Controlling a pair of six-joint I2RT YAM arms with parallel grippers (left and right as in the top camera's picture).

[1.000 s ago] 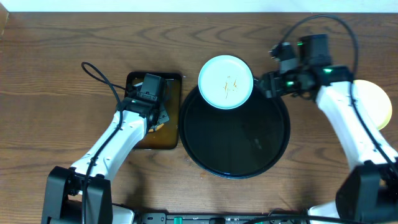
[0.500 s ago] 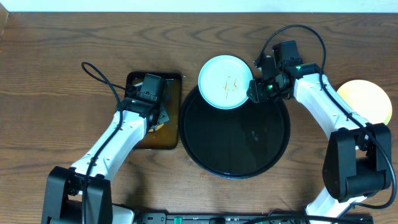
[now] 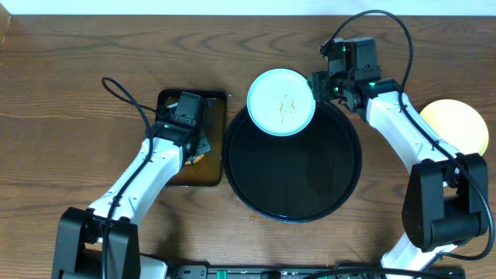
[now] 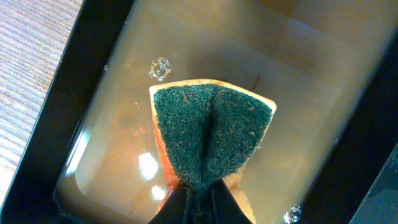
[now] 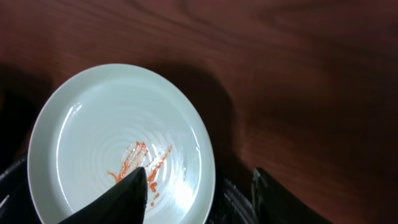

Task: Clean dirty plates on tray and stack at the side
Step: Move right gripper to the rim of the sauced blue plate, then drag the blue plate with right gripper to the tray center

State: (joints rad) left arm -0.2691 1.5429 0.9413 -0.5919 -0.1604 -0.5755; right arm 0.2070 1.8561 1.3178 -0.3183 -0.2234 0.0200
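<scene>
Right claw arrived at the dirty plate; no wiping begun.
Within the last second the right claw [image 3: 316,84] swung in from right of the large round glossy black tray [image 3: 294,178] to its far rim. Its jaws stood apart, straddling the edge of the pale mint-blue round plate [image 3: 281,101], which sat on that rim with its sauce unwiped. A grasp looked likely next. Left of the tray, the left claw [image 4: 198,190] stayed clamped on the green-topped sponge [image 4: 208,134].
</scene>
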